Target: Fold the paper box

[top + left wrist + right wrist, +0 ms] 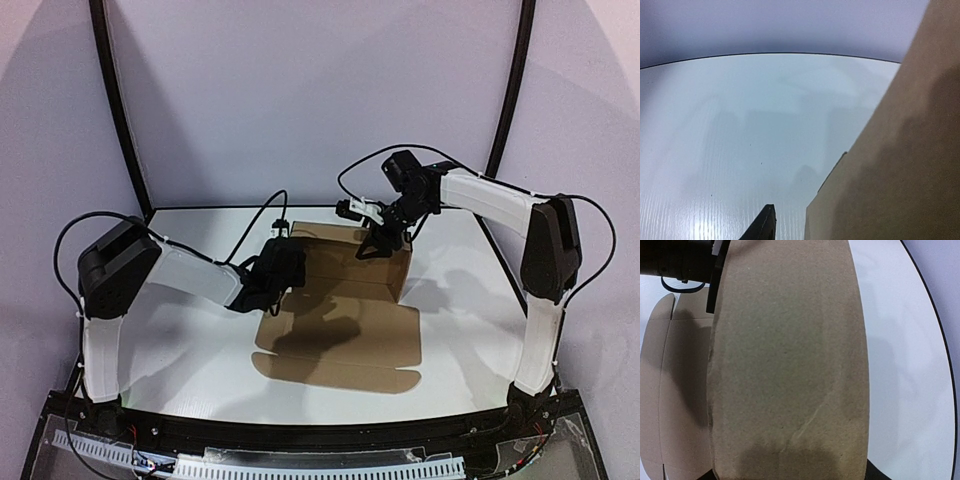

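While pale walls (300, 100) are enclosing the white worktop (200, 360), the paper box (340, 330) is lying on it. Left end effector (283, 272), right end effector (385, 240): grip cannot be told.

Your paper box (340, 330) is plain brown, with no print on it. Where shadow falls on the box, the brown becomes much darker. The bench (190, 350) is white, and in the left wrist view it shows a fine pale grain of straight lines. A thin black line (765, 53) borders its far edge. The left arm (190, 268) and the right arm (490, 200) are white with black joints. The wall (320, 100) behind is pale lilac-grey.
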